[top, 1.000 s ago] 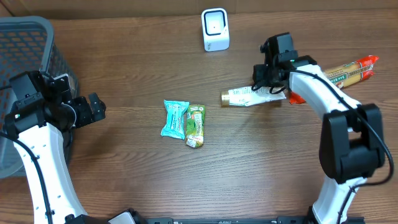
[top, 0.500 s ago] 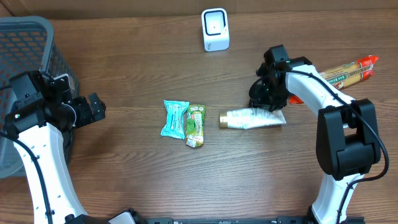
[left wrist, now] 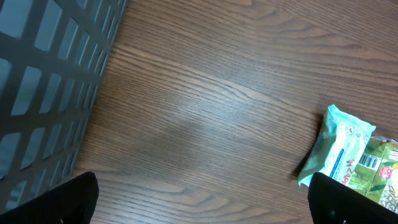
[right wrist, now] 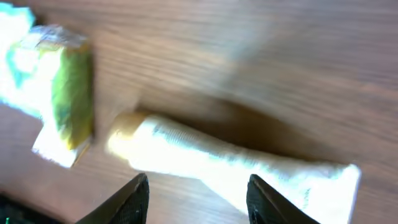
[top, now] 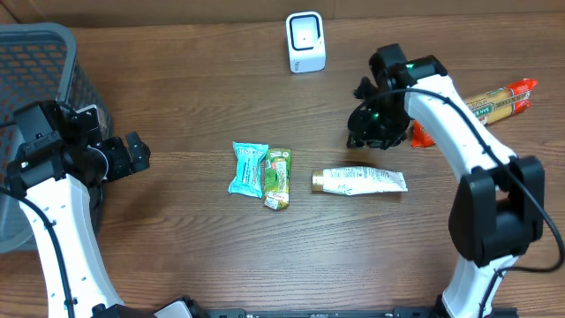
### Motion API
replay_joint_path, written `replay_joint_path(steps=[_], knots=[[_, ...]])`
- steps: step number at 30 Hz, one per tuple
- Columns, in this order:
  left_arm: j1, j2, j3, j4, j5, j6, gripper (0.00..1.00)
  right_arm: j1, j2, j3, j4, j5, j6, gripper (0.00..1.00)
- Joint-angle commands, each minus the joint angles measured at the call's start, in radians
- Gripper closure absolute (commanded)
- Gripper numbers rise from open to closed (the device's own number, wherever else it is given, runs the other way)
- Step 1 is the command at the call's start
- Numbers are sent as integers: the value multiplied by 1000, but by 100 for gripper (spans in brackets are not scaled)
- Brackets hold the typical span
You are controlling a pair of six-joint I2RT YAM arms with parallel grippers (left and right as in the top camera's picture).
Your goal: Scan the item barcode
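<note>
We count one white plastic tube with a gold cap (top: pixel 359 180), one teal snack packet (top: pixel 248 168) touching one green snack packet (top: pixel 277 177), one white box scanner (top: pixel 305 41), one long tan package with a red end (top: pixel 494 100) and one dark mesh basket (top: pixel 35 53).

Right arm arches in from its base. The right claw (top: pixel 366 131) points down, jaws parted and gripping nothing. The tube lies flat near it, on the base side, between that claw and the packets.

Left claw (top: pixel 132 152) is spread wide and empty, just beside the basket.

Brown wood-grain worktop (top: pixel 177 247) fills every view.
</note>
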Motion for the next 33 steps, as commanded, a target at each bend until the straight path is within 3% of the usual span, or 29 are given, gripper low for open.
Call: replay_joint_path(steps=[1, 14, 22, 33], knots=[[-2, 9, 10, 0, -6, -20, 1, 110, -43, -6, -40, -3, -25, 48], [-2, 9, 10, 0, -6, -20, 0, 299, -43, -207, 40, 37, -49, 46], [-2, 9, 10, 0, -6, -20, 0, 313, -43, -342, 244, 46, -81, 45], [-2, 9, 10, 0, -6, -20, 0, 283, -43, -368, 566, 275, -79, 44]])
